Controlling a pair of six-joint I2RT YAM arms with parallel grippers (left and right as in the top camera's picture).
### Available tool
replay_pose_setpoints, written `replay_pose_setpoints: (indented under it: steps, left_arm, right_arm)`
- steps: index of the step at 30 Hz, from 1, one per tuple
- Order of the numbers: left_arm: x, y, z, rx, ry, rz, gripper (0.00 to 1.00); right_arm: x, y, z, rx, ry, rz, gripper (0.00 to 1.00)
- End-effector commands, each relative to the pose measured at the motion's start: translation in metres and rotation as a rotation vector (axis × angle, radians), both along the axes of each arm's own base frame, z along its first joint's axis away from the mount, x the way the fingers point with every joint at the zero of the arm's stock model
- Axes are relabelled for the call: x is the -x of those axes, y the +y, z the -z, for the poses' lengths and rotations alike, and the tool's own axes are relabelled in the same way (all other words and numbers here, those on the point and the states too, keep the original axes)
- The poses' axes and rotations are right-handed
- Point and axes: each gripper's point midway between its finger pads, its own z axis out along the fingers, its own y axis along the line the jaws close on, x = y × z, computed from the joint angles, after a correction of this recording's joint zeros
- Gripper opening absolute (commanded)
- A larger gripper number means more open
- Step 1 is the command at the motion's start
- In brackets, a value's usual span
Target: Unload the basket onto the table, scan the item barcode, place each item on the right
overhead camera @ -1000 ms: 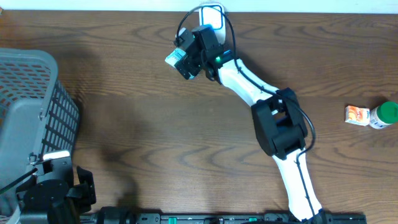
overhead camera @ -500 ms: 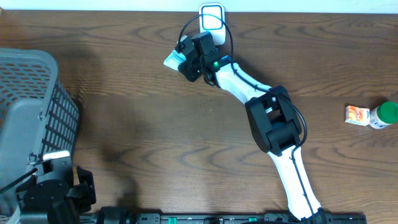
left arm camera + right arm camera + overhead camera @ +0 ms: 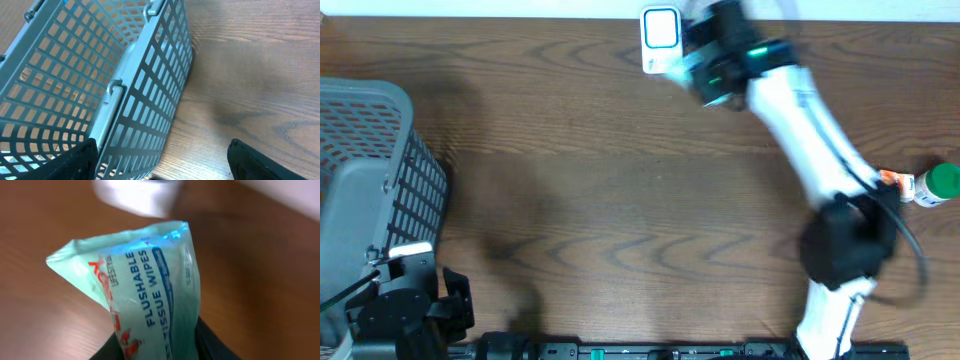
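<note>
Two claws were in view. At seven o'clock on the counter (image 3: pixel 620 200), the left claw (image 3: pixel 162 147) was held apart, empty, beside a grey basket (image 3: pixel 370 150). At three o'clock, a small orange carton (image 3: pixel 898 182) was seen just beside a green-capped bottle (image 3: pixel 940 183). At twelve o'clock, the right claw (image 3: pixel 160 347) was clamped on the wipes pack (image 3: pixel 145 280), which was held just beside the white scanner (image 3: pixel 660 28).

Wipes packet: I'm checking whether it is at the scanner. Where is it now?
The wipes packet is held in the right gripper. Overhead, it sits at the far edge of the table, just right of the white scanner.
</note>
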Motion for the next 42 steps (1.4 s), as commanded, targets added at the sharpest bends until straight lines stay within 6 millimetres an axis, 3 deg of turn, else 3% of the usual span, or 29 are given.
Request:
replay_pose_setpoints:
  steps: [1, 3, 4, 5, 10, 14, 15, 17, 18, 20, 21, 22, 24, 27, 29, 30, 31, 34, 37, 40, 42]
  left_arm:
    - [0.002, 0.002, -0.003, -0.019, -0.004, -0.004, 0.83]
    - [0.002, 0.002, -0.003, -0.019, -0.004, -0.004, 0.84]
    - [0.002, 0.002, -0.003, -0.019, -0.004, -0.004, 0.83]
    - [0.002, 0.002, -0.003, -0.019, -0.004, -0.004, 0.83]
    - [0.002, 0.002, -0.003, -0.019, -0.004, -0.004, 0.83]
    - [0.002, 0.002, -0.003, -0.019, -0.004, -0.004, 0.83]
    - [0.002, 0.002, -0.003, -0.019, -0.004, -0.004, 0.84]
    - [0.002, 0.002, -0.003, -0.019, -0.004, -0.004, 0.83]
    - [0.002, 0.002, -0.003, -0.019, -0.004, -0.004, 0.83]
    - [0.002, 0.002, -0.003, -0.019, -0.004, -0.004, 0.83]
    - [0.002, 0.002, -0.003, -0.019, -0.004, -0.004, 0.83]
    - [0.002, 0.002, -0.003, -0.019, -0.004, -0.004, 0.83]
    - [0.002, 0.002, -0.003, -0.019, -0.004, -0.004, 0.83]
    - [0.002, 0.002, -0.003, -0.019, -0.004, -0.004, 0.83]
    - [0.002, 0.002, -0.003, -0.019, -0.004, -0.004, 0.83]
    - [0.002, 0.002, -0.003, -0.019, -0.004, -0.004, 0.84]
    - [0.002, 0.002, -0.003, -0.019, -0.004, -0.004, 0.83]
    - [0.002, 0.002, -0.003, -0.019, -0.004, -0.004, 0.83]
    - [0.002, 0.002, -0.003, -0.019, -0.004, -0.004, 0.83]
    - [0.002, 0.002, -0.003, -0.019, -0.004, -0.004, 0.83]
    - [0.002, 0.002, -0.003, -0.019, -0.004, -0.004, 0.83]
  right_arm:
    - [0.013, -0.139, -0.045, 0.335, -0.064, 0.327, 0.23]
    - [0.019, -0.171, -0.044, 0.356, -0.036, 0.391, 0.24]
    - [0.024, -0.205, -0.036, 0.342, 0.001, 0.455, 0.24]
    - [0.025, -0.218, -0.031, 0.32, 0.016, 0.477, 0.24]
    - [0.035, -0.303, 0.027, 0.078, 0.129, 0.658, 0.21]
    - [0.044, -0.339, 0.073, -0.042, 0.207, 0.783, 0.17]
    - [0.051, -0.351, 0.099, -0.076, 0.262, 0.823, 0.15]
    - [0.058, -0.359, 0.119, -0.082, 0.312, 0.844, 0.15]
    - [0.064, -0.359, 0.131, -0.097, 0.353, 0.849, 0.27]
    - [0.061, -0.352, 0.132, -0.144, 0.353, 0.847, 0.45]
    - [0.053, -0.343, 0.125, -0.194, 0.326, 0.824, 0.63]
    - [0.043, -0.332, 0.111, -0.239, 0.286, 0.793, 0.99]
    - [0.036, -0.325, 0.085, -0.26, 0.22, 0.799, 0.99]
    - [0.028, -0.311, 0.024, -0.284, 0.078, 0.795, 0.99]
    - [0.029, -0.292, -0.022, -0.317, -0.015, 0.751, 0.99]
    - [0.034, -0.267, -0.075, -0.341, -0.122, 0.681, 0.99]
    - [0.04, -0.255, -0.099, -0.343, -0.172, 0.653, 0.99]
    - [0.069, -0.215, -0.182, -0.355, -0.363, 0.549, 0.99]
    - [0.117, -0.178, -0.289, -0.38, -0.674, 0.419, 0.99]
    - [0.172, -0.165, -0.381, -0.389, -0.994, 0.335, 0.99]
    - [0.208, -0.161, -0.429, -0.385, -1.181, 0.299, 0.99]
